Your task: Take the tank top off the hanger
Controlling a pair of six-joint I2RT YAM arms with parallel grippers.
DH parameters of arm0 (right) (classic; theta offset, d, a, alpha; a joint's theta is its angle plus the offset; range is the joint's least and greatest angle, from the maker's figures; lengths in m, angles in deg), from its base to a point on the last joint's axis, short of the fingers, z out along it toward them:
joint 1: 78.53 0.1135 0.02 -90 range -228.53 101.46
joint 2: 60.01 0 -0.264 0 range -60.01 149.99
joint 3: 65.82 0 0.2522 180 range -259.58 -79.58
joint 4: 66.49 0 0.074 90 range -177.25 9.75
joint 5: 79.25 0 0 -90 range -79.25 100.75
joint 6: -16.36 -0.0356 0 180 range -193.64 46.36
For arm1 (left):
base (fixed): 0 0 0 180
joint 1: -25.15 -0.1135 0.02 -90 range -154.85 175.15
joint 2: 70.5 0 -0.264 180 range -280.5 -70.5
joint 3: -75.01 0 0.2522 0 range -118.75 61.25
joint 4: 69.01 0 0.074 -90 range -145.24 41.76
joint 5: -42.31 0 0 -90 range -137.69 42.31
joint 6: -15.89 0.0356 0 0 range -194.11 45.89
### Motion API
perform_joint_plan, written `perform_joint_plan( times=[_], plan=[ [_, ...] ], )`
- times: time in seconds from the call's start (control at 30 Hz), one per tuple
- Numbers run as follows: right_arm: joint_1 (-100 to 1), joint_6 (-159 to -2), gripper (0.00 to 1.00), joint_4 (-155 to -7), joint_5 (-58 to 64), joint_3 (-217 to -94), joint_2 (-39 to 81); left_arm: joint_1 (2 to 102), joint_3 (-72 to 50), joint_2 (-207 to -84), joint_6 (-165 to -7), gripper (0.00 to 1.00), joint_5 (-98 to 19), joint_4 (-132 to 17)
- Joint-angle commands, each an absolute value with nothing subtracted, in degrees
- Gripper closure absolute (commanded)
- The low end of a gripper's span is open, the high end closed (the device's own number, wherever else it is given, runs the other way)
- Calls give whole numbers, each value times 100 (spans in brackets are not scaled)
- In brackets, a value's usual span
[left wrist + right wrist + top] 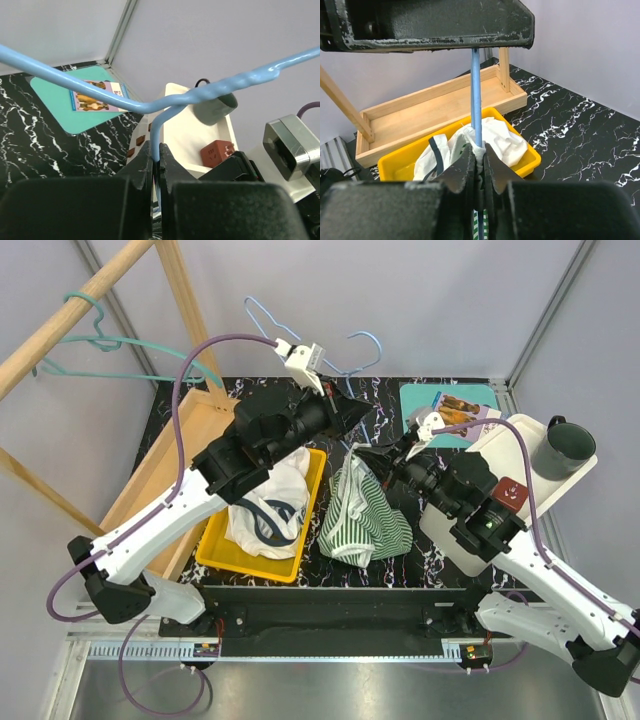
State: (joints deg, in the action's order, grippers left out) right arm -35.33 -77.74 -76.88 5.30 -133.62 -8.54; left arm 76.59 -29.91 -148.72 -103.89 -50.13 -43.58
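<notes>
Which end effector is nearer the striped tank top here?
Right. The right end effector pinches the striped tank top at its upper edge, on the blue hanger wire. The left end effector grips the hanger higher up, above the fabric.

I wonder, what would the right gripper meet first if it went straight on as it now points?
Beyond the blue hanger in the right gripper, probably the left arm or the wooden rack beyond it, though depth is unclear.

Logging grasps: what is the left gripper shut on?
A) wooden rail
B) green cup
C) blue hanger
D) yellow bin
C: in the left wrist view, the left gripper pinches the wire of the hanger between its closed jaws.
</notes>
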Motion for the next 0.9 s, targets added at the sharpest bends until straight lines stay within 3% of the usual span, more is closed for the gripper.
perform_joint_plan(
  times=[0.0,0.07,0.1,0.17,0.2,0.33,0.53,0.87],
  plan=[
    [-3520,-7786,76,-7419,1040,-13135,-1043,7560,-3376,-14951,-9512,100,-5718,-4320],
    [-3520,-7856,62,-7524,1197,-13073,-1087,7569,-3464,-15021,-9354,100,-5753,-4312],
    [-3520,-7934,47,-7698,1216,-13056,-1114,7560,-3499,-15039,-9310,100,-5806,-4303],
    [-3520,-8031,33,-7892,1286,-12977,-1237,7560,-3596,-15083,-9205,100,-5841,-4303],
    [-3520,-8119,20,-8137,1321,-12925,-1280,7560,-3613,-15092,-9187,100,-5859,-4294],
    [-3520,-8304,2,-8675,1488,-12757,-1701,7560,-3649,-15075,-9239,100,-5956,-4303],
    [-3520,-8322,1,-9220,1339,-13090,-1914,7560,-3535,-14943,-9985,100,-5938,-4355],
    [-3520,-8357,23,-9168,1093,-13539,-1703,7560,-2059,-13968,-11822,100,-5894,-5629]
  ],
)
